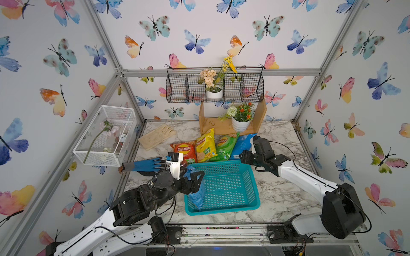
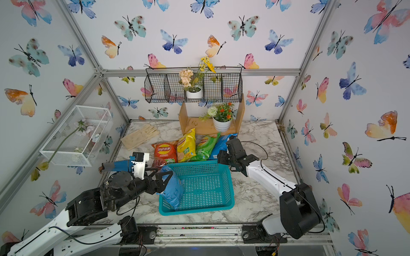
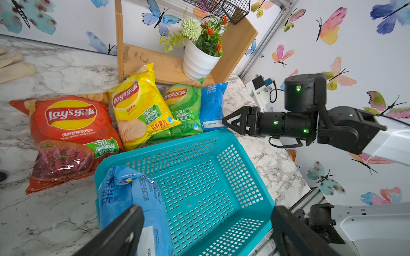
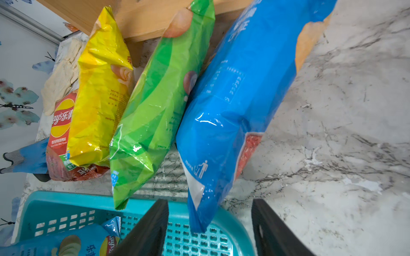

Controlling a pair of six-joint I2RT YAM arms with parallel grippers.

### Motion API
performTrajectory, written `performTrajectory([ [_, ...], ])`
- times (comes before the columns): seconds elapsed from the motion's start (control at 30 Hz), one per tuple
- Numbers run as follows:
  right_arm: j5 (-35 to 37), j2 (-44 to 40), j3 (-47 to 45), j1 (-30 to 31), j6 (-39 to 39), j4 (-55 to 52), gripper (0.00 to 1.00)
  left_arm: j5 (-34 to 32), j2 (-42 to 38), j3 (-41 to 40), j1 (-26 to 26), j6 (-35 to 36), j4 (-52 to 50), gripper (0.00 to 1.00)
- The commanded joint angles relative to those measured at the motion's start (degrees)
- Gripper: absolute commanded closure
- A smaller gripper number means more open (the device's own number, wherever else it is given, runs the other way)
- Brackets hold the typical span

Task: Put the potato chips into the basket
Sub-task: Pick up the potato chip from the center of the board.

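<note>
One blue bag (image 3: 133, 195) is in the basket (image 1: 221, 210), standing on edge against its left wall with its long axis along that wall. Left claw (image 3: 205, 208) is over that end of the basket, jaws spread wide, nothing clamped. One finger sits right by the bag; I can't tell if it touches.

The other four are on the table (image 1: 277, 199) behind the basket, side by side: red bag (image 1: 185, 151), yellow bag (image 1: 205, 145), green bag (image 1: 225, 147), second blue bag (image 4: 239, 99). Their long axes all run roughly from the basket to the back wall. Red lies flat, logo up. Yellow, green and blue are tipped on edge, far ends up against the wooden shelf (image 1: 213, 126), near ends down. The second blue bag's near seam hangs over the basket's back rim.

Right claw (image 4: 210, 201) is at that near end, jaws part open, with the seam between them and a gap on at least one side. It's not gripping as far as I can see.

Handling, my read: light, air-filled, glossy film, so slippery. The skin gives, and the chips crush if I squeeze hard. Best hold is the flat crimped seam at the near end, or a shallow pinch across the thin edge just behind it. Held by one end it will hang and swing, so I'd pull it lengthwise over the rim and let go low. Risk: green looks to be touching it and may drag along.
</note>
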Motion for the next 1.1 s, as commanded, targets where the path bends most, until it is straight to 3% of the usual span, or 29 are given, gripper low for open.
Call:
performTrajectory([
  [0.0,-2.5,1.5,-0.6,-0.6,2.9,4.4,0.36,1.5,-1.2,-1.4,0.3,-2.3,1.3,0.05],
  [0.23,-3.3,4.5,-0.4,-0.9,5.2,6.8,0.42,1.4,-2.1,-2.1,0.3,-2.9,0.8,0.05],
  [0.4,-3.5,5.3,-0.7,-1.0,6.3,7.6,0.52,1.4,-2.1,-2.2,0.3,-2.9,0.8,0.05],
  [0.47,-3.4,5.3,-0.8,-1.1,6.6,7.9,0.58,1.4,-2.0,-2.3,0.3,-2.8,0.8,0.05],
  [0.6,-2.9,4.6,-0.5,-1.4,7.0,7.5,0.82,1.6,-1.8,-2.4,0.3,-2.8,1.0,0.05],
  [0.73,-0.9,3.0,0.5,-1.8,7.3,5.9,0.98,1.5,-1.2,-1.8,0.3,-2.2,1.0,0.05],
  [1.07,1.5,-3.6,2.2,-6.1,9.0,2.2,0.98,2.2,2.8,1.5,0.3,0.3,1.2,0.06],
])
